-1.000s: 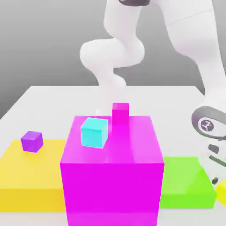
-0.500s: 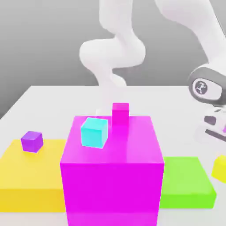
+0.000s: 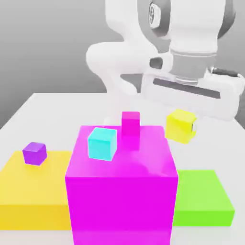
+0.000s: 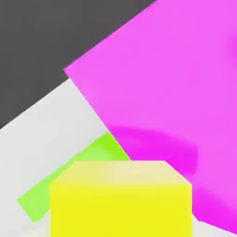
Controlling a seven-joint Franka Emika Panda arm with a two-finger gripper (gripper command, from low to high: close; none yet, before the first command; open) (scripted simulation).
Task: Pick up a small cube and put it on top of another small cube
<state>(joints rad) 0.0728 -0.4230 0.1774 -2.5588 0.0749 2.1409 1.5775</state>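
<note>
Small yellow cube (image 3: 180,125): plain bright yellow, matching the cyan cube in size, hanging in the air just past the magenta block's far right corner, slightly tilted; in the hand view (image 4: 120,199) it is showing a flat, evenly lit yellow face
Gripper (image 3: 184,125): pointing downward, its jaws pinching the small yellow cube
Cyan cube (image 3: 102,143): sitting on the magenta block's top, toward its left side
Magenta block (image 3: 121,191): large, standing between the yellow slab and the green slab
Pink cube (image 3: 130,124): sitting at the block's far edge
Purple cube (image 3: 34,153): resting on the yellow slab (image 3: 28,191)
Green slab (image 3: 201,197): lying low on the right
</note>
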